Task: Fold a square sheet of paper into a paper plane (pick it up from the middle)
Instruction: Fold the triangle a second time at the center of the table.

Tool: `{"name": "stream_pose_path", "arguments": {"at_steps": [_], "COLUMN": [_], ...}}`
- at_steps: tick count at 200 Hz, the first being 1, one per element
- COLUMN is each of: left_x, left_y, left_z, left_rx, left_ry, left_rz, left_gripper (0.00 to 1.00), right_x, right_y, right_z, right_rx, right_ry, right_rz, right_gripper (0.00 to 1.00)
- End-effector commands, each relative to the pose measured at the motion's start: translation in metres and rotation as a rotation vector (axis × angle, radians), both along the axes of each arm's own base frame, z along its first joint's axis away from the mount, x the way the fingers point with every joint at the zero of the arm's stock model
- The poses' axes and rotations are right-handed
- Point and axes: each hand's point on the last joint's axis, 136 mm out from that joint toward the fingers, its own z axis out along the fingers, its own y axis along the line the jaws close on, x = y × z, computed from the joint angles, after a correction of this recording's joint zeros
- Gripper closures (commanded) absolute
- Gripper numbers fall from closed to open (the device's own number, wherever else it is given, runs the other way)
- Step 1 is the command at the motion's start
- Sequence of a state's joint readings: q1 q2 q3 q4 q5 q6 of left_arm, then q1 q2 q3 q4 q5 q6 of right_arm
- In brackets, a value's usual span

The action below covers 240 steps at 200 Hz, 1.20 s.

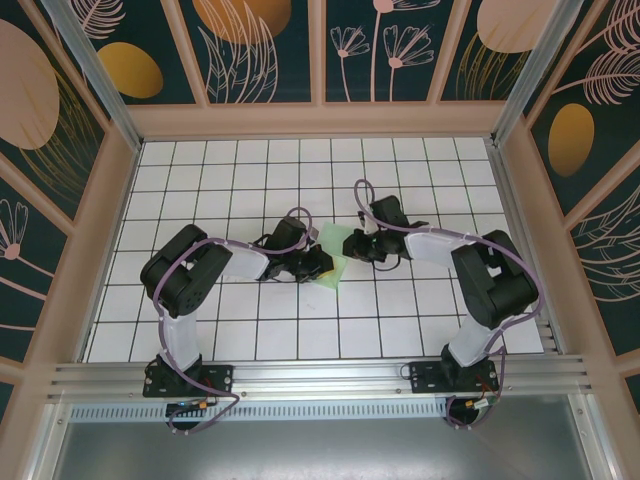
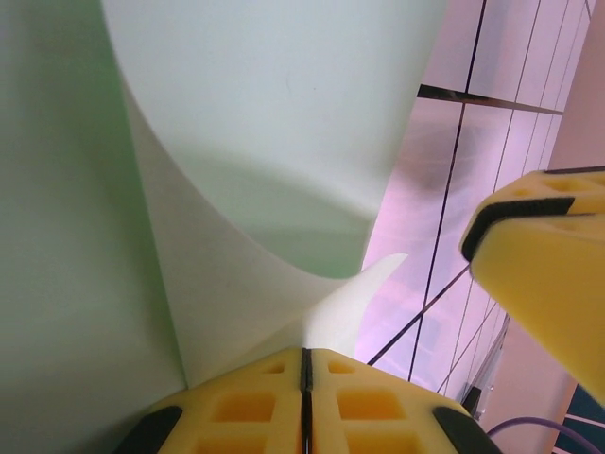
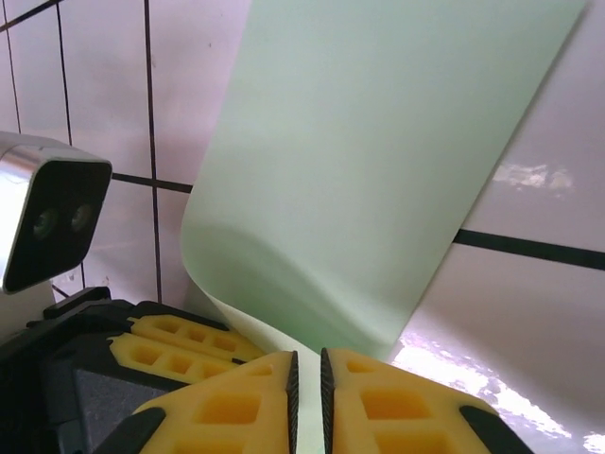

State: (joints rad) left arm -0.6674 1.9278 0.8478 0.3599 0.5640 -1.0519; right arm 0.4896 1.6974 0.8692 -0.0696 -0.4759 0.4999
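Presently, mid-fold, we judge. Left hand (image 2: 304, 355): clamped together on the thin pale green paper square (image 1: 334, 268), which curls up at the centre of the white gridded surface (image 1: 250, 180). Right hand (image 3: 307, 357): a slit apart at the paper's edge; we cannot tell whether it grips. Next calls for an aligned, pressed crease.

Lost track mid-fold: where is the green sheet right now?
Top view: the sheet is mid-table, between the left gripper and the right gripper. The left wrist view shows its curled edge pinched in the left fingers.
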Motion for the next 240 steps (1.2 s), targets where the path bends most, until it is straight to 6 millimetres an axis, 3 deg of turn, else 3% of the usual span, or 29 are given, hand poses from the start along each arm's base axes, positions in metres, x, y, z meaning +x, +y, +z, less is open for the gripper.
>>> {"name": "stream_pose_path", "arguments": {"at_steps": [1, 117, 139, 187, 240], "left_x": [-0.007, -0.006, -0.002, 0.027, 0.039], "left_y": [0.029, 0.027, 0.021, 0.012, 0.013], "left_z": [-0.042, -0.040, -0.028, 0.026, 0.015], "left_rx": [0.177, 0.169, 0.133, 0.108, 0.167], "left_ry": [0.060, 0.078, 0.051, -0.134, -0.153], "left_rz": [0.058, 0.076, 0.063, 0.064, 0.063], "left_gripper": [0.88, 0.90, 0.89, 0.83, 0.86], "right_x": [-0.005, -0.009, -0.010, -0.018, -0.022], "right_y": [0.012, 0.009, 0.002, -0.016, -0.017], "right_z": [0.006, -0.030, -0.039, -0.062, -0.070], "right_rx": [0.024, -0.036, -0.084, -0.193, -0.203], "right_ry": [0.003, 0.073, 0.087, 0.116, 0.133], "right_rz": [0.034, 0.041, 0.032, 0.032, 0.045], "right_gripper": [0.87, 0.91, 0.91, 0.92, 0.92]}}
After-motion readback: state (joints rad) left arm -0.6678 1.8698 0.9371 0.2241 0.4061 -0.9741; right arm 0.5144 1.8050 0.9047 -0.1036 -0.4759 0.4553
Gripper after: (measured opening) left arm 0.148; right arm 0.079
